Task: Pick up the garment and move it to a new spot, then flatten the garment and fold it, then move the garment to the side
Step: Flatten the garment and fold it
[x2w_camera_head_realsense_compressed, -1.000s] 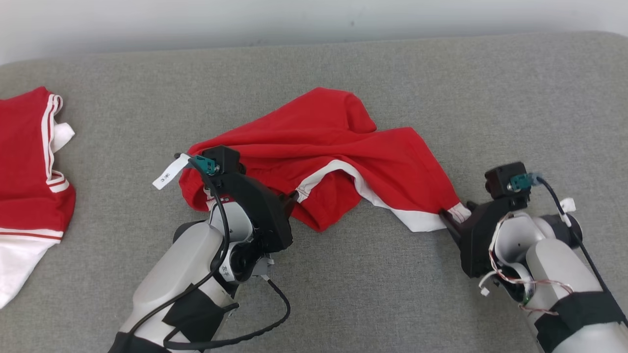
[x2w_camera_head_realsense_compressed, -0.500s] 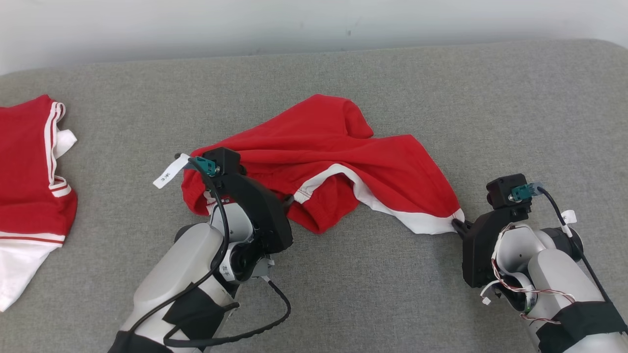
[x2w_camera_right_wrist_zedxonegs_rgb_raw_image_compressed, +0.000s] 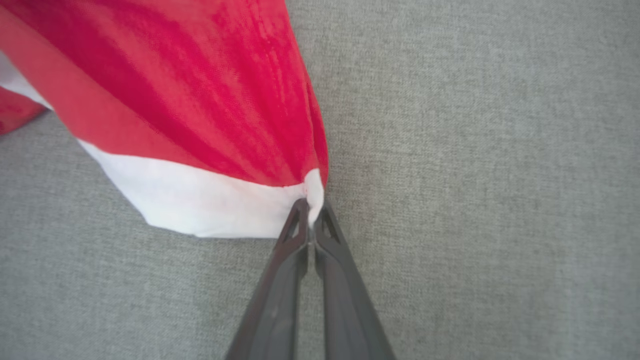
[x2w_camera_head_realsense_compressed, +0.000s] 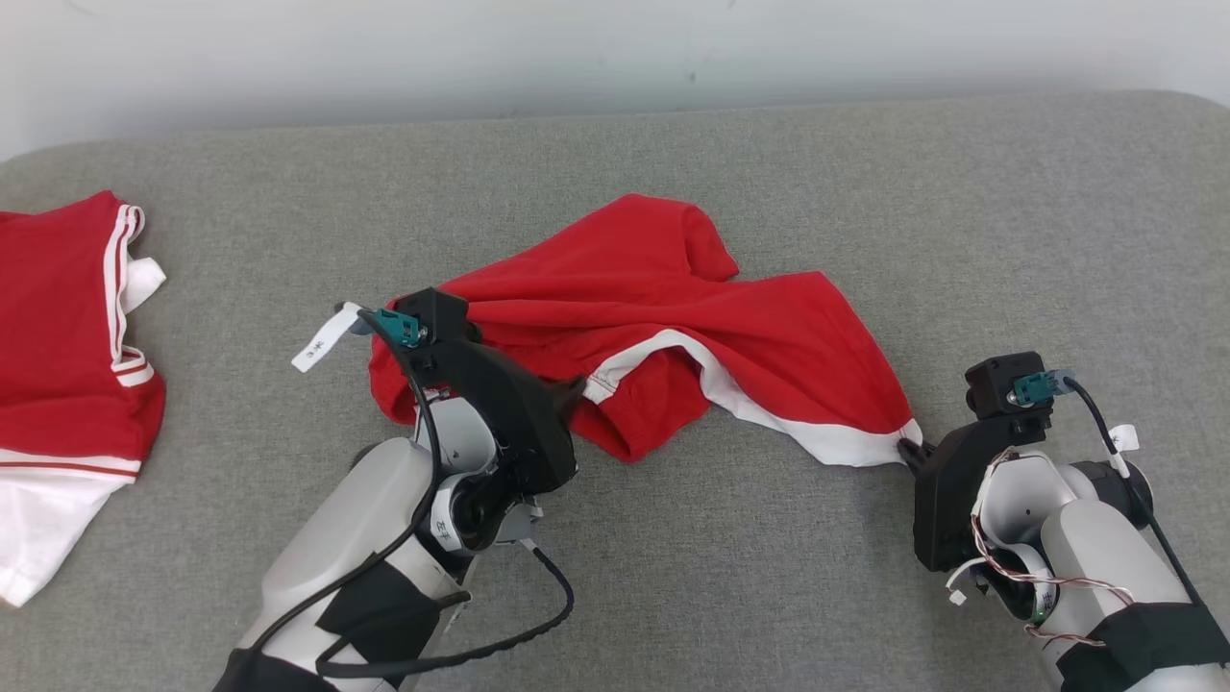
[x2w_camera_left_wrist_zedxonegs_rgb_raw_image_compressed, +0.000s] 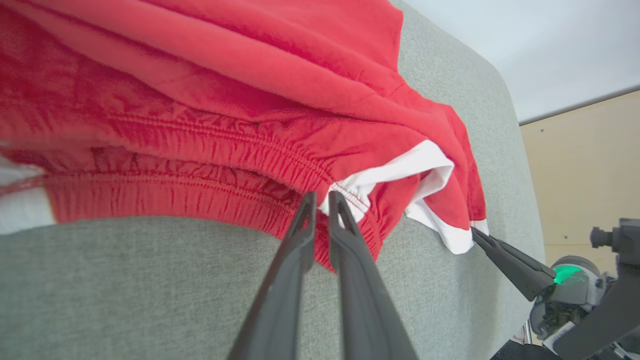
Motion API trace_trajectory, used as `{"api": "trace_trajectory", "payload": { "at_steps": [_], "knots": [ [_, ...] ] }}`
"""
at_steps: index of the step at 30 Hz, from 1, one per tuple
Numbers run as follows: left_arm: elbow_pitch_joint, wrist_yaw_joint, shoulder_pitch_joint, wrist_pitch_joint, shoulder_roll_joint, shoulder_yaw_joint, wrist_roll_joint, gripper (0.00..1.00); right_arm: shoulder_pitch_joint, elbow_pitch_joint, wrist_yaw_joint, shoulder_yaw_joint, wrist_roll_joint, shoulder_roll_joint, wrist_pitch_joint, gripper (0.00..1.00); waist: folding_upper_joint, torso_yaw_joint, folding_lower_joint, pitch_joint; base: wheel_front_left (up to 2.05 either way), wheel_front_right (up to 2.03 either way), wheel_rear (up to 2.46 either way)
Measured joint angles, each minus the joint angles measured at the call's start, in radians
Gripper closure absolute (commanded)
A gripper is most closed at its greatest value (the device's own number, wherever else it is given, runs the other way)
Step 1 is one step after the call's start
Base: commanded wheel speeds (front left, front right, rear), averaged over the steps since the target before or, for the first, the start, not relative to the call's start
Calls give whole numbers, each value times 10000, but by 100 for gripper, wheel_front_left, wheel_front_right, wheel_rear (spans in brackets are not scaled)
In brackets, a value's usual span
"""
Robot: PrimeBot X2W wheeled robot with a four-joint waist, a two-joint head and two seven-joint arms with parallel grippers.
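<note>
The garment [x2w_camera_head_realsense_compressed: 673,308] is a pair of red shorts with white trim, lying crumpled in the middle of the grey cushion. My left gripper [x2w_camera_head_realsense_compressed: 575,386] is shut on a white-stitched edge by the gathered waistband, and the left wrist view shows the cloth pinched between the tips [x2w_camera_left_wrist_zedxonegs_rgb_raw_image_compressed: 322,197]. My right gripper [x2w_camera_head_realsense_compressed: 906,447] is shut on the white corner of the garment's right leg. In the right wrist view that corner [x2w_camera_right_wrist_zedxonegs_rgb_raw_image_compressed: 314,187] bunches between the tips [x2w_camera_right_wrist_zedxonegs_rgb_raw_image_compressed: 311,206] and red cloth [x2w_camera_right_wrist_zedxonegs_rgb_raw_image_compressed: 200,100] fans up and left. The left wrist view also catches the right gripper [x2w_camera_left_wrist_zedxonegs_rgb_raw_image_compressed: 477,234].
A second red and white garment [x2w_camera_head_realsense_compressed: 67,317] lies at the far left edge of the grey cushion [x2w_camera_head_realsense_compressed: 961,240]. A pale wall [x2w_camera_head_realsense_compressed: 615,58] runs behind the cushion's far edge. A white cable tag [x2w_camera_head_realsense_compressed: 317,338] sticks out beside my left wrist.
Both grippers have closed on the garment. The right gripper has drawn its corner a little right and toward me. The head view has shifted, so everything sits lower in it.
</note>
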State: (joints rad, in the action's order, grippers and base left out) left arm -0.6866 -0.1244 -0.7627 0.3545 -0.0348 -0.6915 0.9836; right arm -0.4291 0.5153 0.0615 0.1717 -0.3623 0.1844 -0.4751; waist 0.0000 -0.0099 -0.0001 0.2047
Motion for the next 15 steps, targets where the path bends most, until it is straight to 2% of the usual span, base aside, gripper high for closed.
{"api": "trace_trajectory", "payload": {
  "at_steps": [2, 3, 4, 5, 10, 11, 13, 14, 15],
  "knots": [
    [90, 0, 8, 15, 0, -13, 320, 0, 42, -52, 0, 21, 2, -2, 0, 33, 0, -4, 0, 14, 0, 0, 0],
    [138, 0, 15, 19, 0, -27, 380, 0, 56, -92, 0, 36, 2, -2, -2, 33, 0, -10, 0, 31, 0, 0, 0],
    [167, 0, 25, 42, 2, -52, 380, 0, 57, -130, 0, 59, 6, -2, -12, 13, 0, -20, 0, 59, 0, 0, 0],
    [196, 0, 45, 58, 2, -63, 410, 0, 57, -169, 0, 71, 6, -2, -15, 8, 0, -31, 0, 91, 0, 0, 0],
    [159, 0, 155, 132, 0, -163, 566, 0, 39, -303, 0, 111, 10, -6, -44, 11, 0, -125, 0, 242, 0, 0, 0],
    [132, -2, 155, 132, -6, -211, 568, 2, 36, -307, 0, 111, 17, -4, -71, 16, 0, -148, 0, 264, 0, 0, 0],
    [125, 0, 155, 136, 0, -265, 594, 16, 36, -318, 0, 109, 17, -6, -88, 17, 0, -179, 1, 299, 0, 0, 0],
    [127, 0, 154, 134, 0, -268, 675, 25, 36, -322, 0, 105, 17, -4, -90, 23, 0, -189, 1, 313, 0, 0, 0],
    [127, 0, 151, 130, 0, -270, 740, 29, 36, -328, 0, 104, 17, -4, -90, 24, 0, -198, 0, 325, 0, 0, 0]
  ]
}}
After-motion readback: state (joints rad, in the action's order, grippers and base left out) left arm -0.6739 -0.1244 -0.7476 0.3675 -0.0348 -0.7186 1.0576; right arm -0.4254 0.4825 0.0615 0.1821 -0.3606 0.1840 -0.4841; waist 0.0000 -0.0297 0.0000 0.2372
